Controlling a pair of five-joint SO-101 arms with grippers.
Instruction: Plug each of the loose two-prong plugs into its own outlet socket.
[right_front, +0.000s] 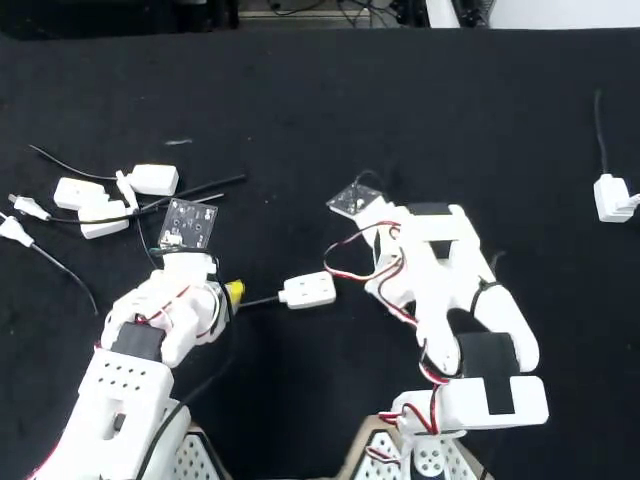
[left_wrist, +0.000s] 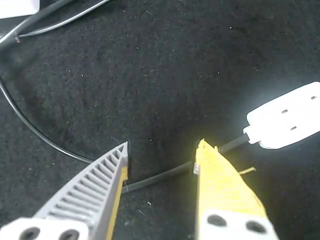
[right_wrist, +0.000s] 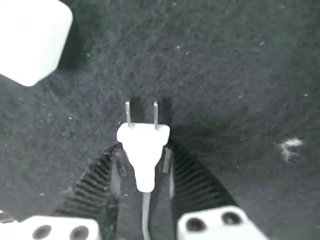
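A white outlet socket lies mid-table on a black cable. My left gripper is open, its grey and yellow fingers straddling that cable just short of the socket. In the high view its yellow fingertip sits left of the socket. My right gripper is shut on a white two-prong plug, whose prongs point away from the wrist, just above the black cloth. A corner of a white outlet block lies a short way beyond the plug and to one side.
At the far left is a cluster of white outlet blocks with tangled black cables. Two loose white plugs lie near the left edge. Another white socket with a cable rests at the far right.
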